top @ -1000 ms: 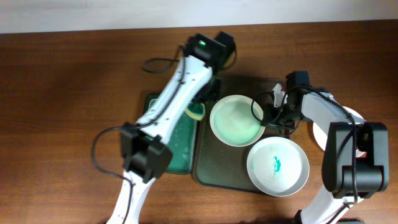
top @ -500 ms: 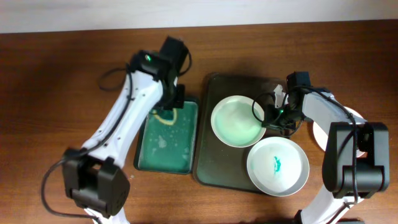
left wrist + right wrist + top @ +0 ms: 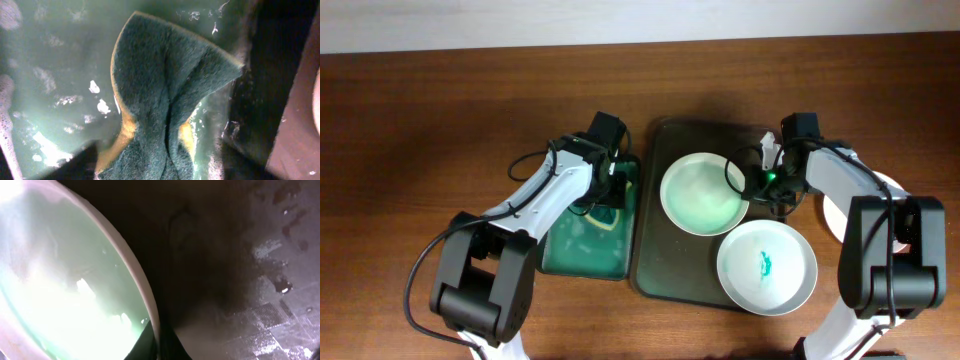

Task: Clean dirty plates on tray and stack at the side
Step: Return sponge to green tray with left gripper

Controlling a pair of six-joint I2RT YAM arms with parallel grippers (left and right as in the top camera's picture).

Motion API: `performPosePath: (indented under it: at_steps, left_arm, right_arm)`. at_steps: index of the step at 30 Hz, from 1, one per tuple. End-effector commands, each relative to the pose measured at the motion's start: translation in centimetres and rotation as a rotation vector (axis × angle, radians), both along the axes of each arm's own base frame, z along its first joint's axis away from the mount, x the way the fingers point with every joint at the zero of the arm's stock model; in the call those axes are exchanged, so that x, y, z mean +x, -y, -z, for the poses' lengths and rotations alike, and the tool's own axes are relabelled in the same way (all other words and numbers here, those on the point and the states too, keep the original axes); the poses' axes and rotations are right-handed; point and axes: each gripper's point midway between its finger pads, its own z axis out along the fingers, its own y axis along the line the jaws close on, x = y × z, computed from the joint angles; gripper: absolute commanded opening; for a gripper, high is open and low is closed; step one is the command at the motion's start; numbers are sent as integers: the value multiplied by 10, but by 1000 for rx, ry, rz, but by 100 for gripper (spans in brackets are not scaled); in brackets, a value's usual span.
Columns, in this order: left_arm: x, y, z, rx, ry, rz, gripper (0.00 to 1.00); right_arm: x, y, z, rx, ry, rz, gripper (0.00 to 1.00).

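Note:
My left gripper (image 3: 608,193) hangs low over the green basin (image 3: 570,250) of soapy water, jaws open. The green and yellow sponge (image 3: 165,95) lies creased in the water between its fingers (image 3: 75,165). On the dark tray (image 3: 670,262) sit two white plates. The upper plate (image 3: 698,195) looks wet and pale green, and my right gripper (image 3: 756,187) is shut on its right rim (image 3: 150,305). The lower plate (image 3: 767,268) carries a teal smear (image 3: 766,263) in its middle.
Another white plate (image 3: 833,216) lies on the table right of the tray, mostly hidden under my right arm. The basin stands right against the tray's left edge. Brown wooden tabletop (image 3: 420,150) spreads out to the left.
My left arm swung the sponge from beside the upper plate to the basin, came down low and opened its jaws, leaving the sponge in the water. The right gripper stayed on the rim.

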Motion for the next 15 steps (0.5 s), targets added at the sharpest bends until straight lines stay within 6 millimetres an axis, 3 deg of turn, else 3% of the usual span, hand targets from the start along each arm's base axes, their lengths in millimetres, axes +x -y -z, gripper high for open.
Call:
performPosePath:
  at_steps: [1, 4, 9, 13, 15]
  left_arm:
    - [-2, -3, -4, 9, -1, -1, 100]
    - [-6, -5, -4, 16, -17, -1, 99]
    - [-6, -4, -4, 15, -16, 0, 99]
    - [-6, -4, -4, 15, -16, -1, 99]
    - [-6, -4, -4, 15, -16, 0, 99]
  right_arm:
    - [0, 5, -23, -37, 49, 8, 4]
    - [0, 7, -57, -137, 133, -9, 4]
    - [-12, 22, -121, -504, 295, 48, 4]
    - [-19, 27, -159, -711, 410, 88, 4]
    - [-21, 19, -171, -762, 462, 71, 4]
